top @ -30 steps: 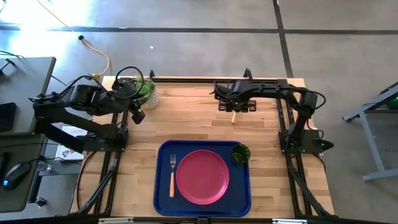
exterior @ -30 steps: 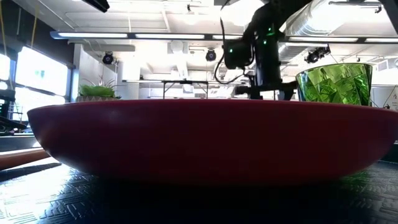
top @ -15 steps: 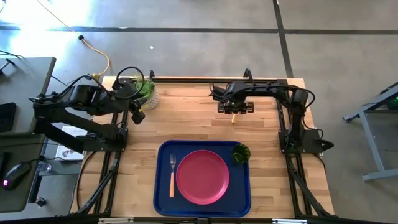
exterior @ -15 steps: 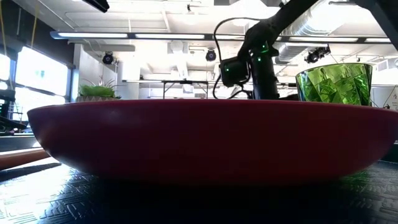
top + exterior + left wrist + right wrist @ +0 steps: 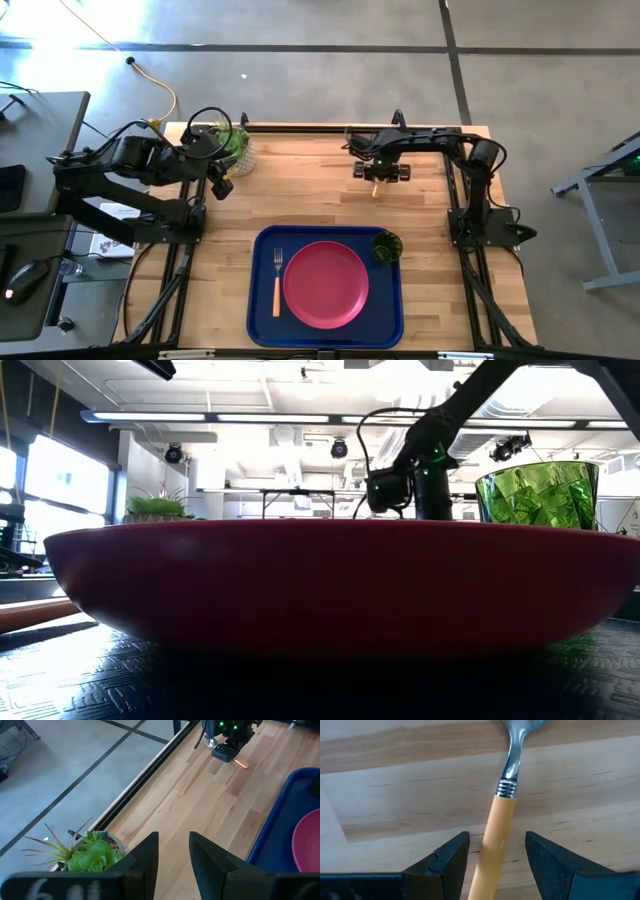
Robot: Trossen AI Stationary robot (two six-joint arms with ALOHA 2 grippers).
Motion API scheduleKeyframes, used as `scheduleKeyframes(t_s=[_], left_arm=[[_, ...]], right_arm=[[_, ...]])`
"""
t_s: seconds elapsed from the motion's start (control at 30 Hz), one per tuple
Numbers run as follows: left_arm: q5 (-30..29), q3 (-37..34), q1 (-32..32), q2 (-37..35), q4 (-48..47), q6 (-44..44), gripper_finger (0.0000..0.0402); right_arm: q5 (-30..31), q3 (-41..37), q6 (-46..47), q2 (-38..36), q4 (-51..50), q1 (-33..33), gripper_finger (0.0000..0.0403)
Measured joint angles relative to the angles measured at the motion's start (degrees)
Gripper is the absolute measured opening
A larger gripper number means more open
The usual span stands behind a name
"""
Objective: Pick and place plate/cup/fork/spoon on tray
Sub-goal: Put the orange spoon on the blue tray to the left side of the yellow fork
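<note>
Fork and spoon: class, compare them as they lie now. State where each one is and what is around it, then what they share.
The fork lies on the tray, left of the plate; the spoon lies on the bare table, off the tray. The plate is near the fork, while the open right gripper straddles the spoon's handle without touching it. The fork's tines show; the spoon's bowl is mostly out of view. Both have slim orange-yellow handles and metal heads.

Overhead, table-level behind plate (image 5: pixel 320 585), two wrists
</note>
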Motion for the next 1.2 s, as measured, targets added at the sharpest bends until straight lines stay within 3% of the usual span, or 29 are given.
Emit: scheduleKeyframes(t_s=[0.2,0.47,0.63,1.2], left_arm=[[0.0,0.0,0.0,0.0,0.0,0.0,0.0099],[0.0,0.0,0.0,0.0,0.0,0.0,0.0099],[0.0,0.0,0.0,0.0,0.0,0.0,0.0099],[0.0,0.0,0.0,0.0,0.1,1.4,0.0099]], right_arm=[[-0.6,-0.4,0.0,-0.1,0.3,-0.3,0.0175],[-0.7,-0.4,0.0,0.1,0.9,-0.2,0.0084],[-0.7,-0.4,-0.3,0.1,0.9,-0.2,0.0049],[1.3,4.9,-1.3,0.5,-2.0,3.3,0.0035]])
